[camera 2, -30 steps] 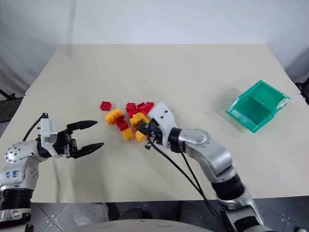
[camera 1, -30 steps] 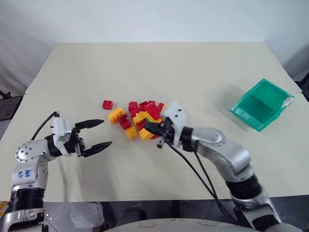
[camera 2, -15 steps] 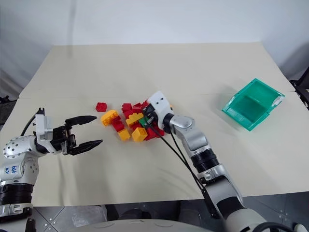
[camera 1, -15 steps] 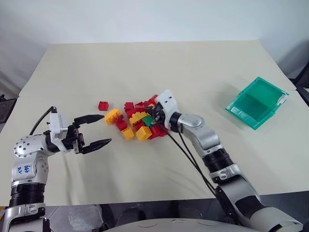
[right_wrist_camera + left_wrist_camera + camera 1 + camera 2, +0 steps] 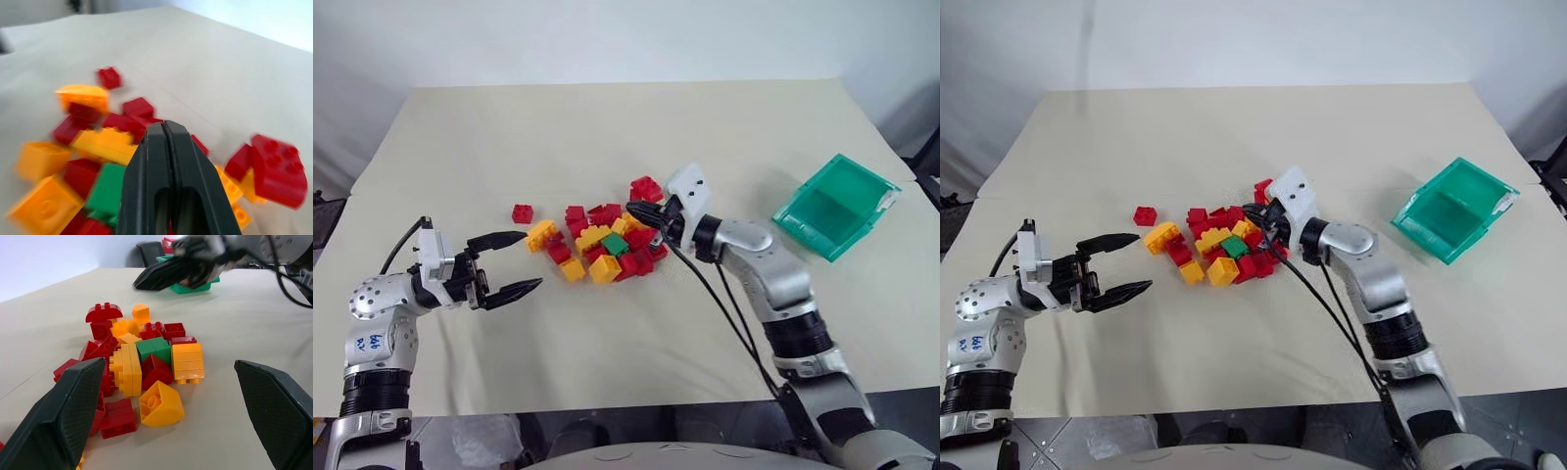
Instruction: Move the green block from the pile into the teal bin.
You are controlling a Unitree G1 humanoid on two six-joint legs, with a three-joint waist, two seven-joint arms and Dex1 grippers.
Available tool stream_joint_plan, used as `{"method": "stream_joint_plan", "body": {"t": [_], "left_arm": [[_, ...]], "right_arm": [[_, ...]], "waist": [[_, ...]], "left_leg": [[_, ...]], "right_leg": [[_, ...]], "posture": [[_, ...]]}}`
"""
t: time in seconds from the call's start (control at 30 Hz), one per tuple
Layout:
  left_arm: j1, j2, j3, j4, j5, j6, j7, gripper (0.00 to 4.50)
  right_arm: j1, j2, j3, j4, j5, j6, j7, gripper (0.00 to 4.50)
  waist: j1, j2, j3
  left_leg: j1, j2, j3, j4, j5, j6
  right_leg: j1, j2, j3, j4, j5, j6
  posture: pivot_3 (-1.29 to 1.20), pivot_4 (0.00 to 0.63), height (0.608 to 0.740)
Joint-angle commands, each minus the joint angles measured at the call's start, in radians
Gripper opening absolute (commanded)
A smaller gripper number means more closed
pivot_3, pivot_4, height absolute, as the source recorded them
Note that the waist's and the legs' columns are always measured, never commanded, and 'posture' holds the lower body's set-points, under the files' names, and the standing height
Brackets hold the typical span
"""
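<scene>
Head views: since the frame a second ago the right gripper (image 5: 641,213) has shifted rightward above the pile (image 5: 597,240) and now sits over its far right edge, tips pointing left. The green block (image 5: 615,244), then hidden under the fingers, lies exposed in the pile's middle; it was not picked up. A red brick (image 5: 646,188) now sits apart at the pile's far right side, where none showed before. Right jaws pressed together, holding nothing. Left gripper (image 5: 517,262) hovers left of the pile as before, jaws wide apart and empty. The teal bin (image 5: 836,207) stands tilted, well apart at the right of the worktop (image 5: 607,127). A lone red brick (image 5: 522,213) lies just left of the pile.

Left wrist view: the green block (image 5: 155,348) is a studded square, wedged between a yellow stack (image 5: 126,369) and a yellow brick (image 5: 186,363), red bricks touching it behind and in front. The right gripper (image 5: 166,275) hangs beyond the pile.

Right wrist view: blurred; the closed fingers (image 5: 168,186) appear to cover part of the green block (image 5: 108,188).
</scene>
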Motion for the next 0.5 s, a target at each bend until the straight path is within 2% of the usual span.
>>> {"method": "stream_joint_plan", "body": {"t": [0.03,0.23,0.37,0.5], "left_arm": [[-0.018,-0.002,0.006,-0.009,-0.006,-0.013,0.003,4.5],[-0.014,-0.003,0.01,-0.01,-0.008,-0.016,0.005,4.5],[-0.004,-0.003,0.012,-0.016,-0.009,-0.016,0.008,4.5],[-0.005,-0.003,0.013,-0.021,-0.009,-0.015,0.014,4.5]], "right_arm": [[-0.011,-0.074,-0.002,-0.088,0.042,0.077,0.092,0.97],[-0.012,-0.178,-0.024,-0.155,0.068,0.143,0.155,3.01],[-0.016,-0.216,0.013,-0.153,0.039,0.174,0.161,4.41],[-0.043,-0.177,0.033,-0.134,0.031,0.2,0.136,4.46]], "waist": [[0.0,0.0,0.0],[-0.001,0.0,0.0],[-0.001,0.0,0.0],[-0.002,0.0,0.0]], "left_leg": [[0.0,0.0,0.0,0.0,0.0,0.0],[-0.001,0.0,0.001,0.0,0.0,0.0],[-0.001,0.0,0.002,0.0,0.0,0.0],[0.0,0.0,0.002,0.0,0.0,0.0]], "right_leg": [[0.0,0.0,0.0,0.0,0.0,0.0],[-0.001,0.0,0.0,0.0,0.0,0.0],[-0.001,0.0,0.001,0.0,0.0,0.0],[-0.001,0.0,0.001,0.001,0.0,0.0]], "posture": [[0.0,0.15,0.74],[0.0,0.15,0.74],[0.0,0.15,0.74],[0.0,0.15,0.74]]}}
